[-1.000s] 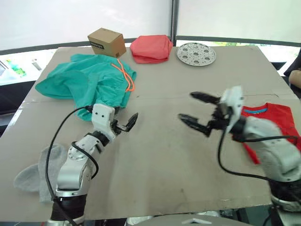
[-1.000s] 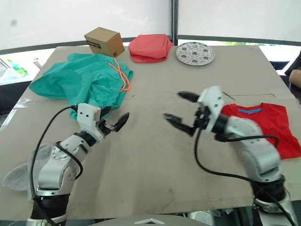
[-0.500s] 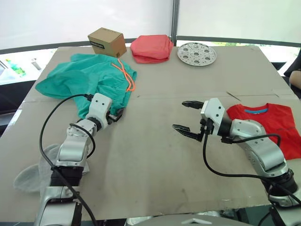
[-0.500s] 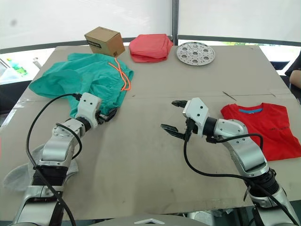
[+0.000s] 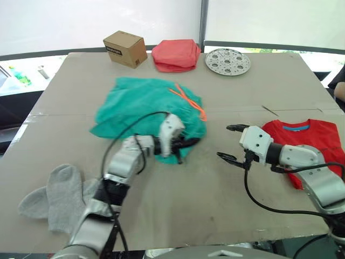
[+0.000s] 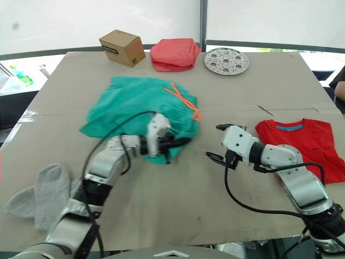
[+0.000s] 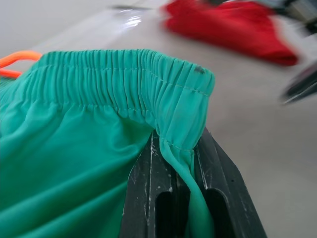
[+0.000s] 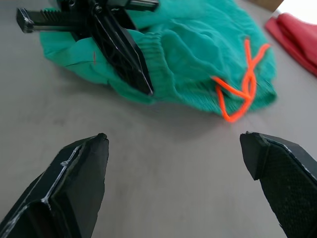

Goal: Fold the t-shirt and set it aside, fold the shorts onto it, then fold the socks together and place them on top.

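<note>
This is looking like a robot test set-up in a lab or demonstration booth, not a home. A desk [image 5: 178, 226] covered in plain brown cardboard sheets is standing against white translucent panels [image 5: 97, 21] joined by a dark upright post [image 5: 204, 21], with daylight glowing through them. Loose props are sitting along the far edge: a small cardboard box [image 5: 125, 48], a folded salmon-pink cloth [image 5: 176, 54] and a perforated metal disc [image 5: 227, 61].
</note>
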You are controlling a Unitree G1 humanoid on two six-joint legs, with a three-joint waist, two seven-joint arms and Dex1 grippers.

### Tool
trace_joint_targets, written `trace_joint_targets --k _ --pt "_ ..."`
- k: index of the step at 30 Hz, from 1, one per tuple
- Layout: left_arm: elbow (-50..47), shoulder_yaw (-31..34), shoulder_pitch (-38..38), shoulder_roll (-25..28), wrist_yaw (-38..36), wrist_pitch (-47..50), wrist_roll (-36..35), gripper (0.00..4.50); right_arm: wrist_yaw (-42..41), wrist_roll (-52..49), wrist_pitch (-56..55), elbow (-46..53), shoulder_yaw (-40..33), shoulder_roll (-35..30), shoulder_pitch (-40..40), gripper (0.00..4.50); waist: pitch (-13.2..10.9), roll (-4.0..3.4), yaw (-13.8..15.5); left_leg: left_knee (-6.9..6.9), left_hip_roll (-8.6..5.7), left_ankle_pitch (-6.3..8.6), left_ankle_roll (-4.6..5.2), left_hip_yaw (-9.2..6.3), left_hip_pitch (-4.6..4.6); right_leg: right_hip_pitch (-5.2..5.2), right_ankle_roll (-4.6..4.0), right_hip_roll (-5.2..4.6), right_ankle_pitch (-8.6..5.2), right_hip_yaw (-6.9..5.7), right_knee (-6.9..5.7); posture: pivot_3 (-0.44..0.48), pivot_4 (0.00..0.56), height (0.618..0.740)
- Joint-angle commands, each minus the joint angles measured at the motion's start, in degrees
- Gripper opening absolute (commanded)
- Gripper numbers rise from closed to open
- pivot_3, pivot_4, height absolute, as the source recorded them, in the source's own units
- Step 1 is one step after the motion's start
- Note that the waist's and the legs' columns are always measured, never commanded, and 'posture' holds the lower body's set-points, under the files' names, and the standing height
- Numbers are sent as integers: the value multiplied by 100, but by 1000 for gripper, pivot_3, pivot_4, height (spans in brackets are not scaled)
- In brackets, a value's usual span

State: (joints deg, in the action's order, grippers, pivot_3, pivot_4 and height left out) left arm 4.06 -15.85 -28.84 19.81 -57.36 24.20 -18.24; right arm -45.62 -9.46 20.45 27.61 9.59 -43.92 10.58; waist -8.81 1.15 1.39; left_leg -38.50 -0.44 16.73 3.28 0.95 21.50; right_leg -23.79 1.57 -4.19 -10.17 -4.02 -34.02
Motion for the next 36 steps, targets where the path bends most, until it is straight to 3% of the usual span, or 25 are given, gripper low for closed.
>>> trace_joint_targets --k 1,4,5,8,9,15,19,23,26,28,30,34,36 --pt "111 -247 -309 -265 -121 -16 56 28 -274 90 -234 208 -284 -371 -146 4500 0 -1 -23 0 4 2 3 -1 0 0 6 5 -1 0 1 0 150 740" --pt "14 -127 -460 -256 -333 468 -275 28 -466 91 -290 208 -374 -646 -296 4500 1 -2 -59 -2 11 2 5 -2 -2 0 26 13 -4 1 -4 0 150 740" --pt "-87 -40 -461 -176 -432 653 -417 797 -496 46 -263 217 -409 -672 -313 4500 1 -2 -80 -1 16 2 5 -1 -4 0 26 16 -4 2 -4 0 150 740" --pt "-736 683 -194 596 -684 1292 -1051 2066 -617 -37 -241 102 -437 -698 -158 4500 -1 -3 -124 0 31 3 5 6 -16 -1 27 27 -5 9 -11 0 150 740" --pt "-975 878 -58 913 -855 1509 -1281 2217 -667 -9 -290 21 -395 -704 -85 4500 -3 -4 -158 1 41 3 5 8 -19 -1 27 31 -4 10 -11 0 150 740" --pt "-1844 1577 866 2127 -1310 1750 -1814 2217 -1065 201 -702 -374 11 -647 330 4500 -5 -11 -99 7 54 3 1 13 -26 0 9 37 -14 12 -6 0 150 740" --pt "-2242 1931 1386 2428 -1251 1727 -1978 2217 -1348 489 -1171 -768 401 -572 612 4500 -6 -9 -29 3 48 -7 -16 18 -20 0 9 15 -14 13 1 0 150 740" --pt "-2385 2289 1808 2406 -867 1532 -1928 2217 -1253 895 -1451 -1485 775 -152 1061 4500 -5 -8 -53 2 46 -10 -23 19 -19 0 9 8 -13 16 4 0 150 740" --pt "-2143 2337 1705 2319 -565 1241 -1708 2355 -1297 1019 -1538 -1712 850 -22 1193 3633 -6 -9 -35 3 46 -12 -26 16 -19 0 2 10 -10 14 0 0 150 740" --pt "-1833 2238 1439 2301 -409 992 -1435 2355 -1319 1050 -1563 -1775 858 10 1220 2547 -5 -8 -31 3 46 -13 -28 15 -19 0 -8 14 -3 12 0 0 150 740" --pt "-1439 2129 1036 2306 -367 873 -1252 2355 -1338 1048 -1571 -1764 837 9 1208 2027 -5 -8 -22 3 45 -14 -28 17 -20 1 -12 18 -1 12 -1 0 150 740" --pt "-427 1668 -30 2366 -647 556 -763 2355 -1313 1036 -1510 -1645 801 30 1129 30 -5 -6 -25 1 36 -14 -26 18 -20 1 -15 28 3 7 -4 0 150 740" --pt "40 1356 -571 2354 -954 307 -515 2355 -1273 1045 -1466 -1555 790 48 1074 30 -4 -6 -33 1 31 -14 -27 21 -20 1 -9 32 0 3 -6 0 150 740"
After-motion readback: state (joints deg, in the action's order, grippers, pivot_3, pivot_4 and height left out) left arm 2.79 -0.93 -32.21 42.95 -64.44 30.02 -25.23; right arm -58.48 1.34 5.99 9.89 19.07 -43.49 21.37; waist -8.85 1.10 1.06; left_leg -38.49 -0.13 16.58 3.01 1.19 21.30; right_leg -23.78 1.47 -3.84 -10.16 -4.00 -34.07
